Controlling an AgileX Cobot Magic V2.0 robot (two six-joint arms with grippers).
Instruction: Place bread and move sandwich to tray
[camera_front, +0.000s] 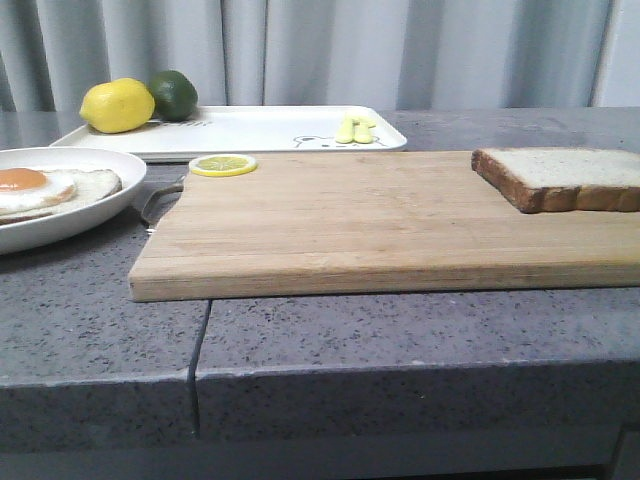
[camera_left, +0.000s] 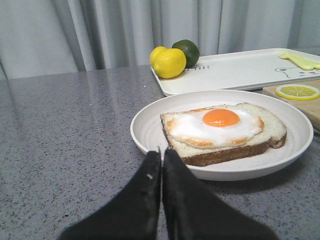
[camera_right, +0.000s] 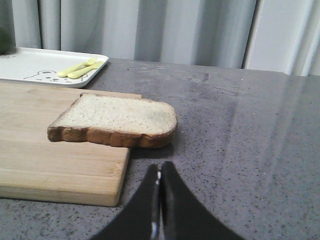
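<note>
The bread (camera_front: 560, 177) lies on the right end of the wooden cutting board (camera_front: 350, 225), overhanging its edge in the right wrist view (camera_right: 117, 119). The sandwich (camera_left: 222, 130), one bread slice with a fried egg on top, sits in a white bowl-plate (camera_left: 150, 130) at the left (camera_front: 40, 190). The white tray (camera_front: 260, 128) with a bear print stands behind the board. My left gripper (camera_left: 161, 152) is shut and empty just before the plate's rim. My right gripper (camera_right: 160, 167) is shut and empty, on the counter side of the bread. Neither gripper shows in the front view.
A lemon (camera_front: 117, 105) and an avocado (camera_front: 173, 93) sit at the tray's left end, yellow cutlery (camera_front: 356, 130) at its right. A lemon slice (camera_front: 223, 165) lies on the board's far left corner. A seam (camera_front: 200, 350) runs through the grey stone counter.
</note>
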